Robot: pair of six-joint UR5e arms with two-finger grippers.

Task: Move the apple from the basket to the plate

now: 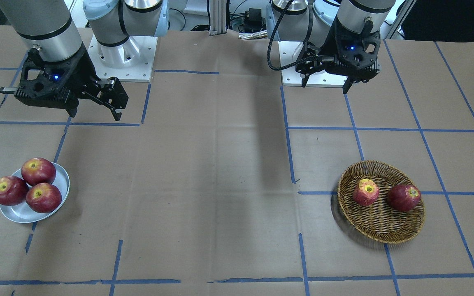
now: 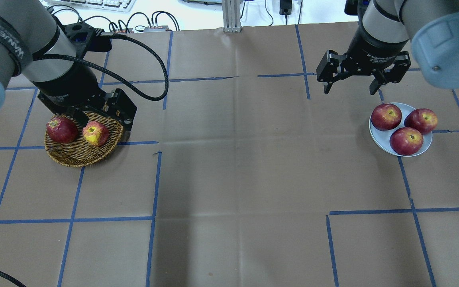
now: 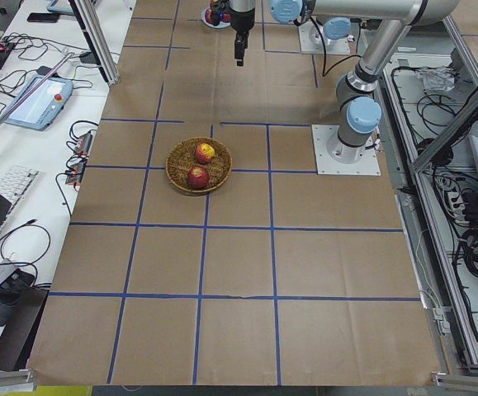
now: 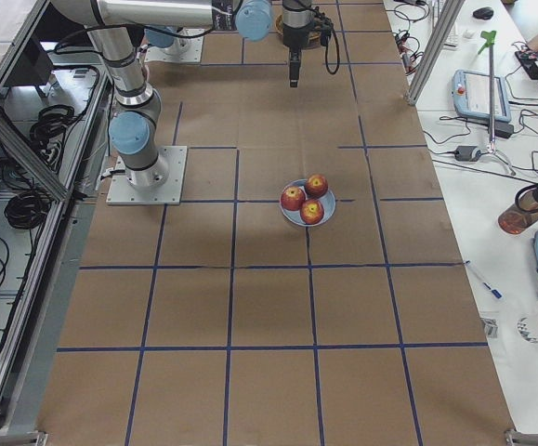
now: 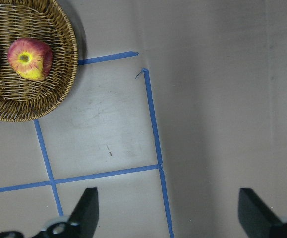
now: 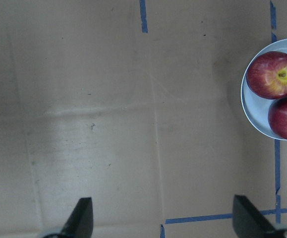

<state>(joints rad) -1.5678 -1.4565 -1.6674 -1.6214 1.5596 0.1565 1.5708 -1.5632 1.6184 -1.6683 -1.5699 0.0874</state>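
Left gripper [image 1: 325, 87], spread, seems over basket [image 1: 381, 226] overhead (frontally: well apart); right gripper [image 2: 349, 91] spread; nothing inside

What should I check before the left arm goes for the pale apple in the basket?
1. Left gripper open: ok.
2. Left gripper centred over the apple: not ok, it sits in the wrist view's corner.
3. Apple upright in the basket, top exposed: ok.
4. Finger room beside the dark apple: cannot tell.
5. Free spot on the plate: not ok, three apples fill most of it.
6. Right gripper open, not above the plate: ok.
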